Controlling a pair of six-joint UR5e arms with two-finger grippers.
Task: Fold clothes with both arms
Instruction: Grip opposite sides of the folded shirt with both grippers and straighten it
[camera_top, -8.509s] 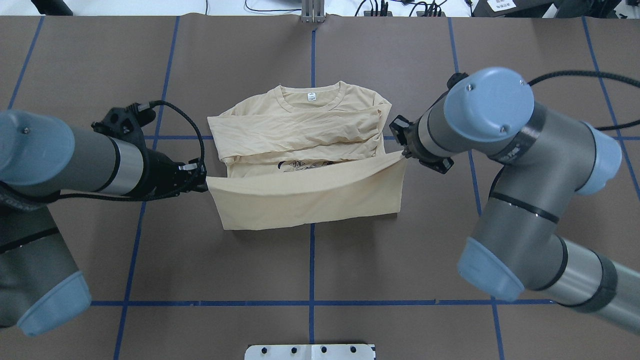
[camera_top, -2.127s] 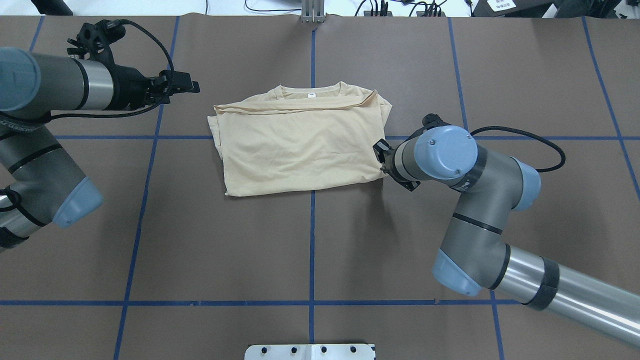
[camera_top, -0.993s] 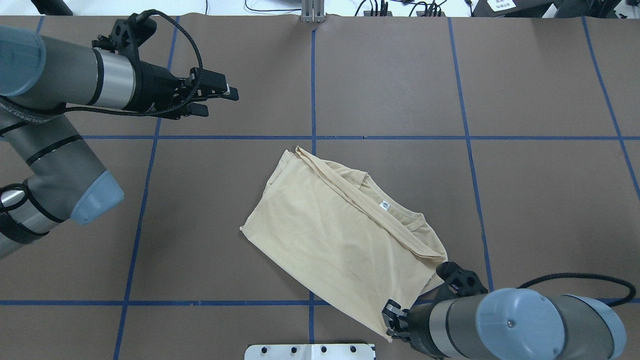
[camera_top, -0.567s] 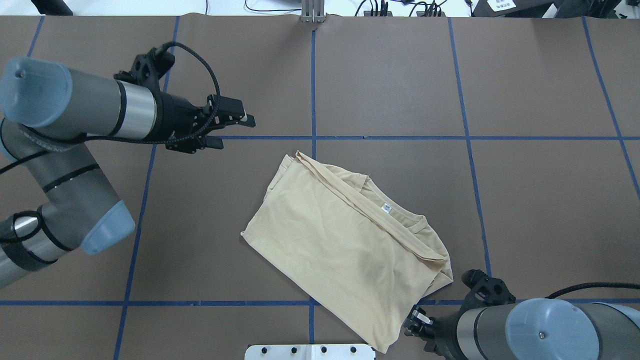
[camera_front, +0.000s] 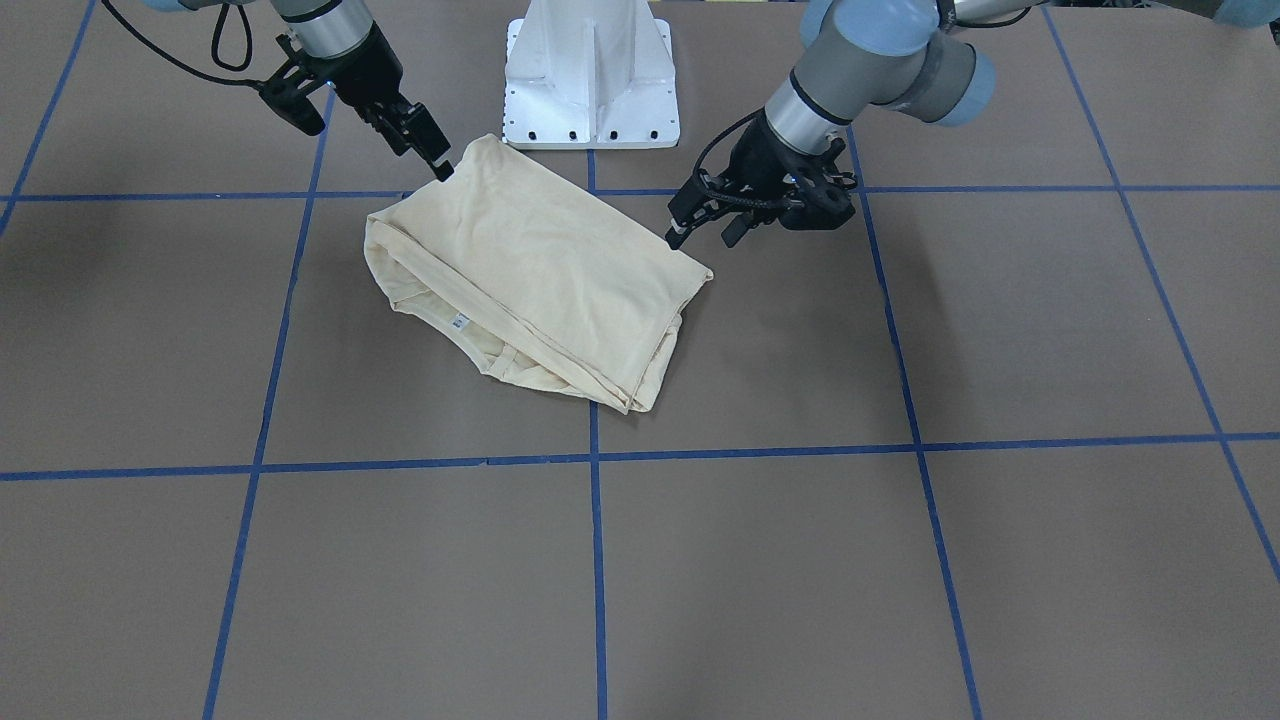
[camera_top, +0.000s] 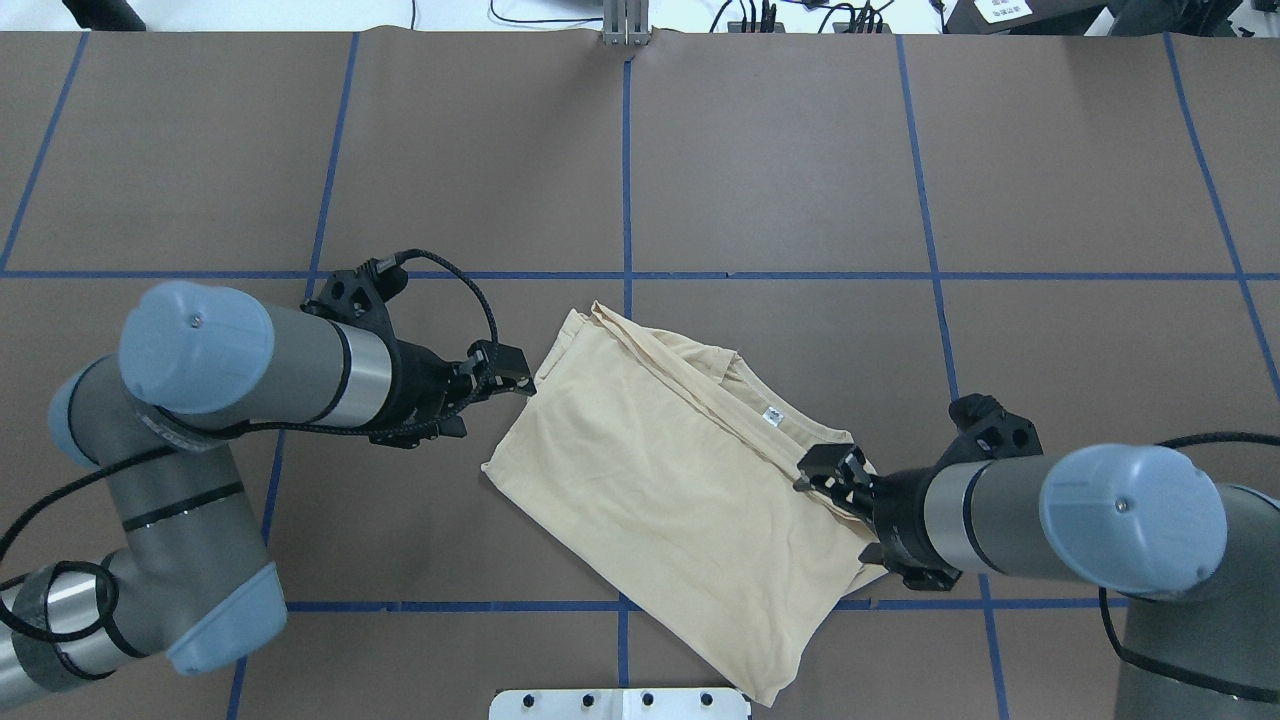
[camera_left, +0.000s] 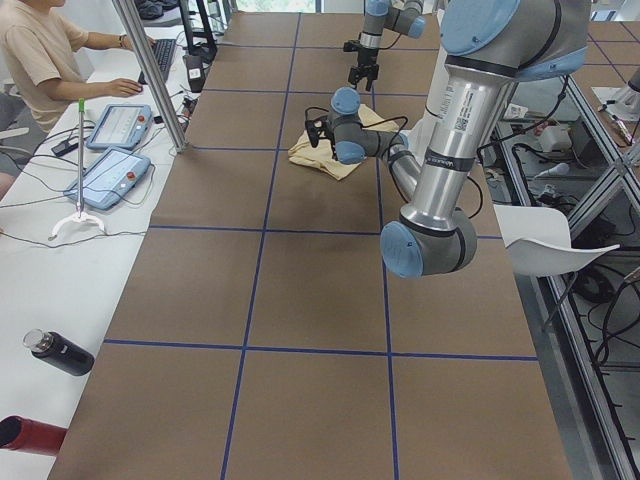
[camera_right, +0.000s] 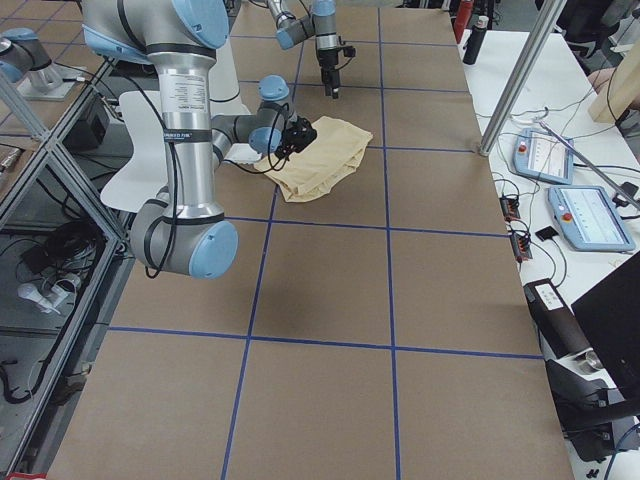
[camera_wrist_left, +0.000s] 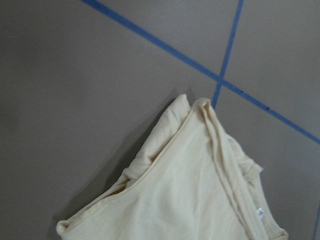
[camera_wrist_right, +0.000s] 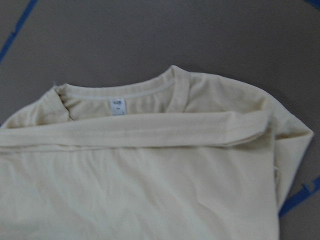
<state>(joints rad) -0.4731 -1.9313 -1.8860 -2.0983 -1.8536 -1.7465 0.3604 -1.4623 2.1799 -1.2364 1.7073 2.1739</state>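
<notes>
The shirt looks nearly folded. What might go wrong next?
1. The T-shirt lies in several loose layers. If the right gripper, near the collar, pinches only the top one, the fold may peel open.
2. The left gripper hangs right by the shirt's edge, so it might close on nothing or scrape the brown table cover.
3. One shirt corner lies close to the white base plate; a pull that way may snag it.

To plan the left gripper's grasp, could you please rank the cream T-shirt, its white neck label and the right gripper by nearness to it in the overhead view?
1. Pale cream-yellow T-shirt, edge beside the left gripper.
2. Small white neck label, at the collar.
3. Black right gripper, farther right.
</notes>
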